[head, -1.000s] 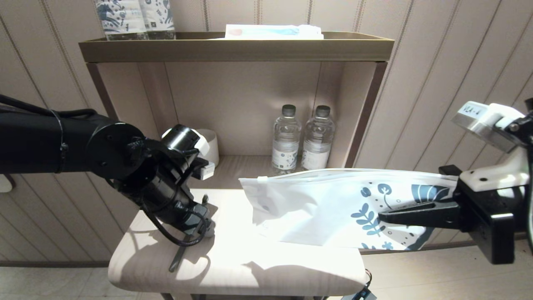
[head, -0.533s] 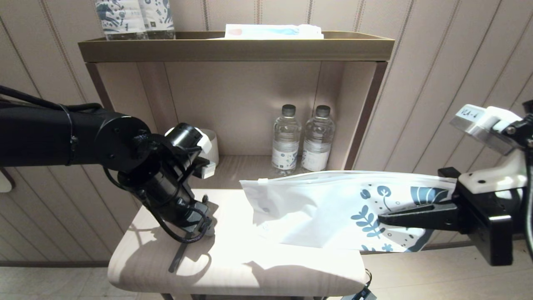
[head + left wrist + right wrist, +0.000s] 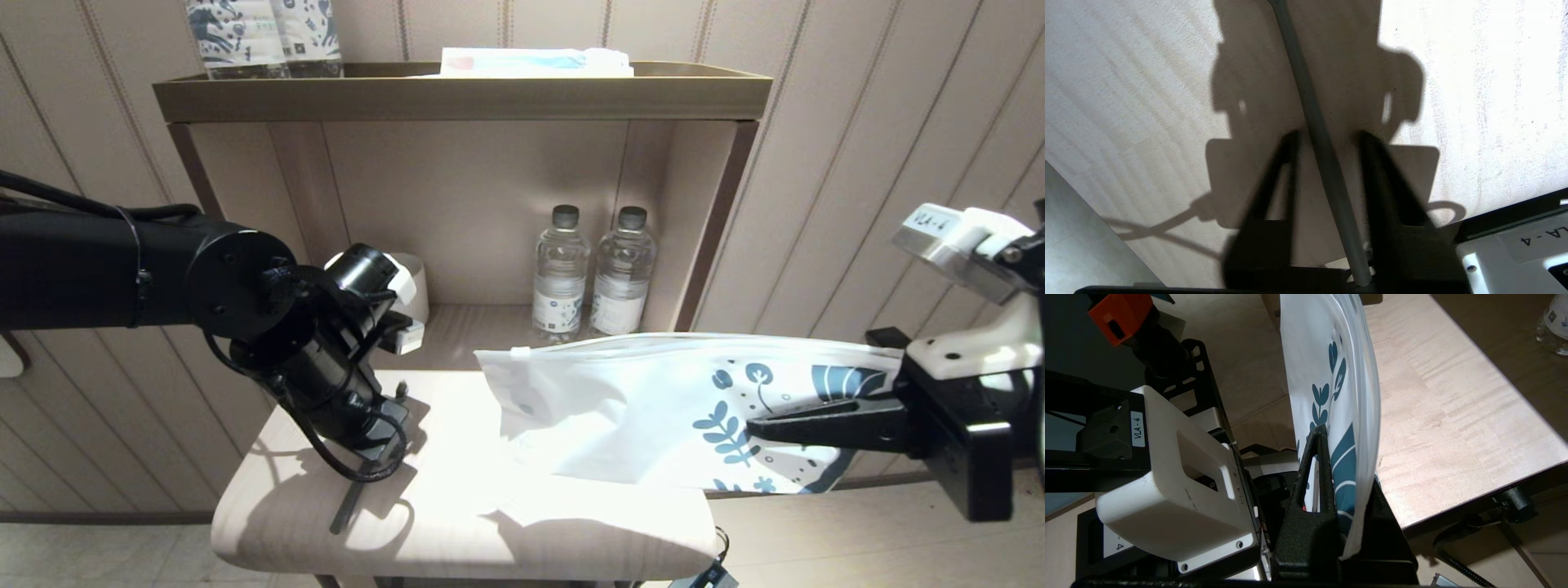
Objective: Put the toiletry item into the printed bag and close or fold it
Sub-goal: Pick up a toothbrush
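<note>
The grey toothbrush (image 3: 346, 504) slants on the pale table (image 3: 457, 523) at the front left, its lower end near the table's front edge. My left gripper (image 3: 384, 441) stands over its upper end. In the left wrist view the toothbrush (image 3: 1318, 122) runs between the open fingers (image 3: 1290, 163), with a gap on each side at the tips. My right gripper (image 3: 755, 425) is shut on the leaf-printed end of the white printed bag (image 3: 620, 408), holding it level over the table's right side. The right wrist view shows the bag (image 3: 1327, 355) edge-on in that gripper (image 3: 1345, 437).
Behind the table a shelf niche holds two water bottles (image 3: 559, 273) (image 3: 620, 269) and a white cup (image 3: 412, 282). The shelf top (image 3: 457, 94) carries blue-patterned packs (image 3: 261, 33) and a flat white pack (image 3: 535, 61). A wall panel rises at right.
My left gripper has partly closed over the toothbrush. The bag and the right gripper have stayed in place.
</note>
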